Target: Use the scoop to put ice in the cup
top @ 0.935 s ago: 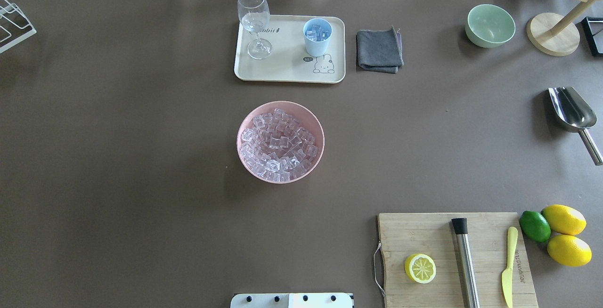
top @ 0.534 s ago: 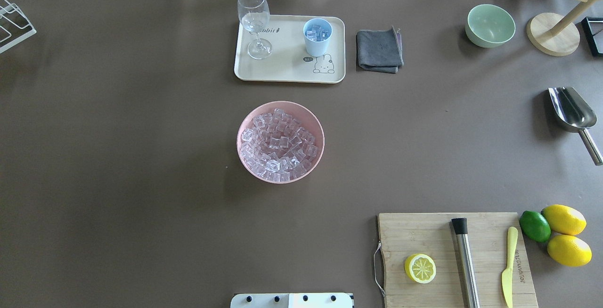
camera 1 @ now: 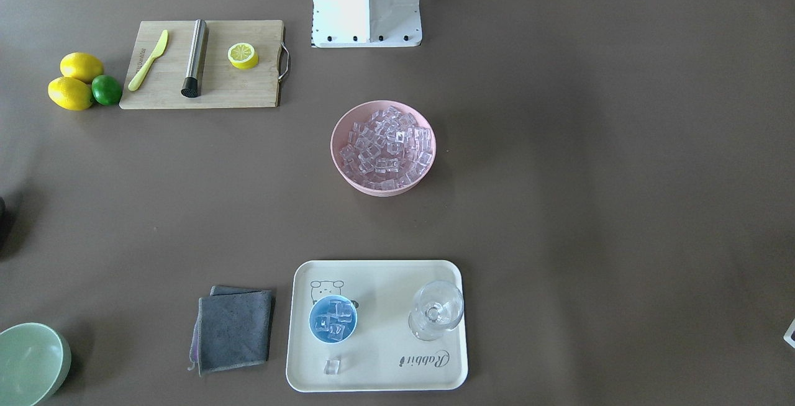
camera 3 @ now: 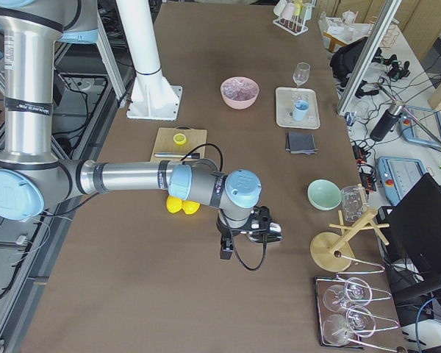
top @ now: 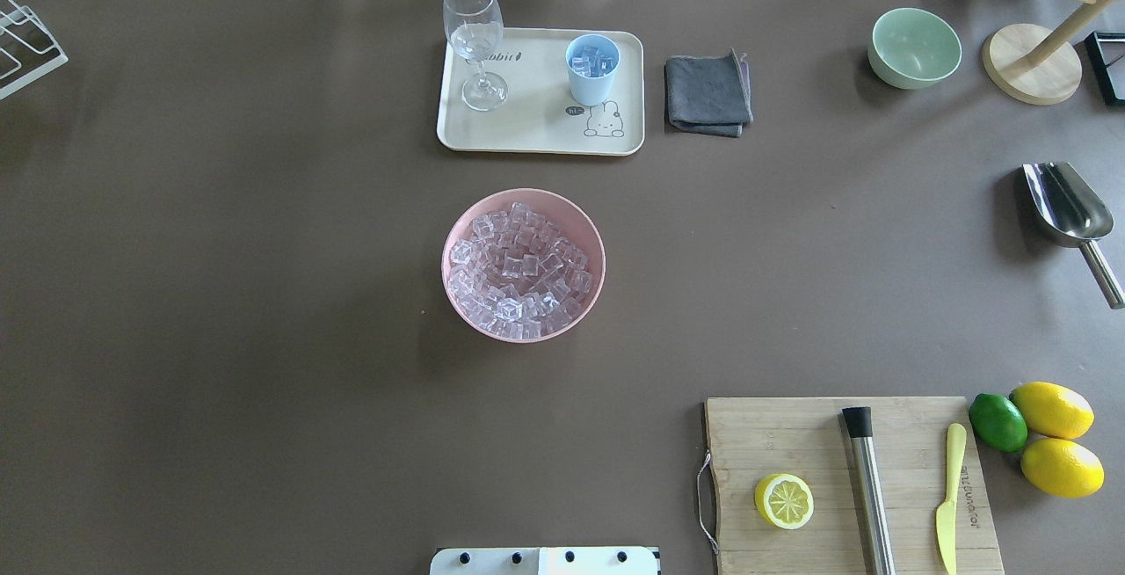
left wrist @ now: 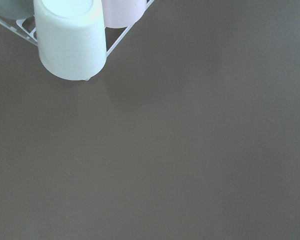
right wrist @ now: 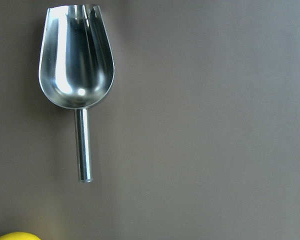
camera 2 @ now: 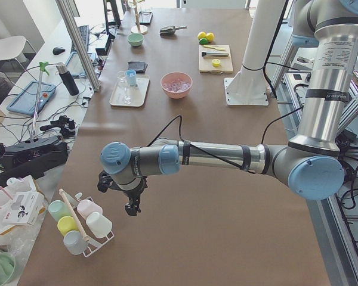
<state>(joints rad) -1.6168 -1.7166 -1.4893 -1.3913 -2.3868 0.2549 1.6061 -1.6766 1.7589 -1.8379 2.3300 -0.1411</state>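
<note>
We've got the scoop (top: 1066,204) lying empty on the table way out right, handle pointing near, with the right gripper (camera 3: 251,235) above it. Both that one and the left gripper (camera 2: 132,207), off at the left end by a rack (camera 2: 83,229), are wide open. The cup (top: 591,68) sits on the far tray (top: 536,131) with some ice in it already, and one cube (camera 1: 332,366) lies on the tray just beside it. The rest of the ice (top: 520,272) fills the bowl (top: 524,192) mid-table. Our worry is that thin round handle rolling or slipping in the grab. The scoop also looks wide next to the cup, so a heaped load probably spills more cubes, and a sloppy pour could bump the glass (top: 475,30) on the same tray.
</note>
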